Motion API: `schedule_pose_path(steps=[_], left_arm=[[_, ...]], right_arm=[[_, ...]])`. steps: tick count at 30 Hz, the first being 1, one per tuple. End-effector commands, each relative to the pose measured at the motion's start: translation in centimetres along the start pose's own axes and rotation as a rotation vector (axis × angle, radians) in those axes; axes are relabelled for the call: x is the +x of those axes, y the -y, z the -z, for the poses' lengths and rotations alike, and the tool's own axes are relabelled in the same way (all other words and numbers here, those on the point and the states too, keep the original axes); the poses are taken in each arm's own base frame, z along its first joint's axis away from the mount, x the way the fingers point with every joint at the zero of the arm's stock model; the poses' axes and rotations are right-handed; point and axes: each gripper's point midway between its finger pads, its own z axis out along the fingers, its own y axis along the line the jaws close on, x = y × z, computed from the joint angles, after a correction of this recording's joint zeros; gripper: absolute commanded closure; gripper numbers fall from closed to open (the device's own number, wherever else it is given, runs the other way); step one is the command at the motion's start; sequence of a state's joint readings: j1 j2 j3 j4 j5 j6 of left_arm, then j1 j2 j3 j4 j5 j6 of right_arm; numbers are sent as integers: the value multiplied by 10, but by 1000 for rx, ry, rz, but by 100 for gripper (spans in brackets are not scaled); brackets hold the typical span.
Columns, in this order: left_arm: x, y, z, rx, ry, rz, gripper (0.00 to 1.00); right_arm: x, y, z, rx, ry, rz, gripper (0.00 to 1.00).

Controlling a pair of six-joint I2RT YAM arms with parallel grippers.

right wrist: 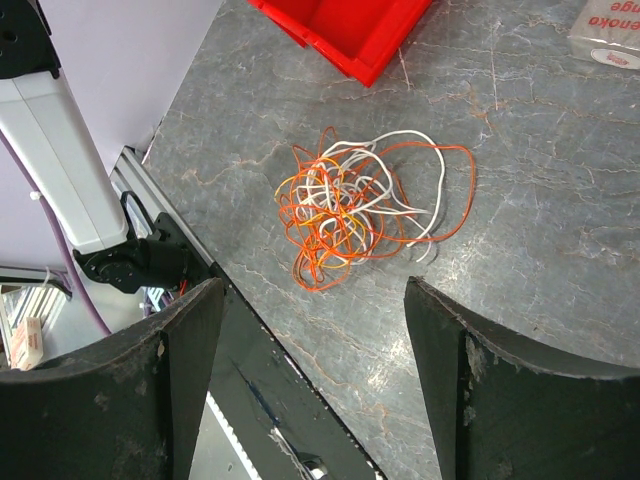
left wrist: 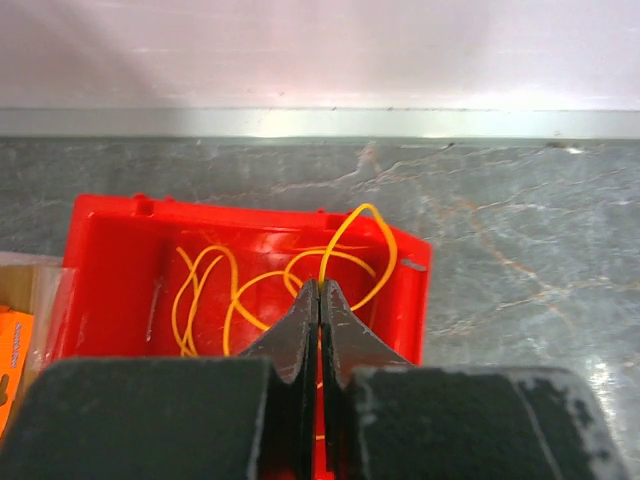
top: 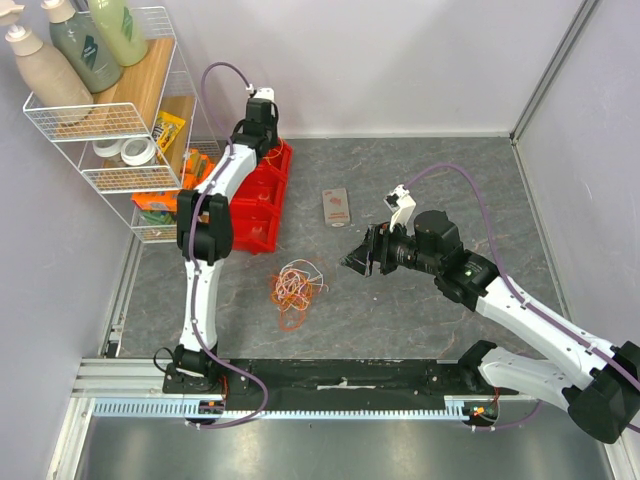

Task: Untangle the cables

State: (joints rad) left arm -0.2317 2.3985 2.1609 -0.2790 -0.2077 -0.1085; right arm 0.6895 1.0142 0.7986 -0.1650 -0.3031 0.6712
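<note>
Top external view: the tangled cables (top: 295, 290) lie on the worktop (top: 440, 170). The red bin (top: 262, 215) is at 11 o'clock from them, and the right hand (top: 357, 262) is at 3 o'clock, near but apart.

Left wrist view: the left hand (left wrist: 319, 285) is pinched shut on a yellow cable (left wrist: 362, 207) that loops inside the bin.

Right wrist view: the right hand's jaws stand wide above the orange, white and yellow tangle. The bin corner sits at 12 o'clock.

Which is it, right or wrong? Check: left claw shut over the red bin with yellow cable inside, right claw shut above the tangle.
Wrong on the right claw: the right wrist view shows it open, not shut, above the tangle. The rest stands.
</note>
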Motion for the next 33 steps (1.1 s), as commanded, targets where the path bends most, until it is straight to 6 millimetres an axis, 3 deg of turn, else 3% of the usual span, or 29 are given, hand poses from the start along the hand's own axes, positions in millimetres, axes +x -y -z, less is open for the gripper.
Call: schedule_pose_path(steps=[1,5,8,10,13,17,21,24,27,30,32,33], left_arm=[[-7,-24,2,-54,22,-9,98],[11,-29,-5,-77,-17,-28,98],[12,-33,-2,-94,-37,-18,94],[1,-33,8,-92,-29,3,81],[-25,-36,32,-98,7,29,69],[-43,-49,61,-116,35,64,67],[-48,-59,83,-126,31,89,47],[-49,-60,99,-105,25,127,11],[-57,-49,121,-37,26,182,11],[-57,-19,153,137,-8,243,21],[-40,7,179,282,-71,308,27],[-12,20,189,345,-134,324,29]], right_arm=[[-8,-6,0,-30,32,7,20],[-7,-6,-2,-34,22,2,20],[-8,-8,-2,-40,22,-1,20],[-9,-9,-1,-41,27,0,20],[-11,-11,1,-45,33,2,20],[-14,-17,6,-62,39,0,20],[-16,-20,16,-64,62,3,20],[-14,-19,22,-58,67,0,20],[-11,-15,22,-41,61,-3,20],[-2,-8,18,-17,26,-3,20],[6,-1,13,-1,-8,-3,20],[13,4,9,10,-34,-6,20]])
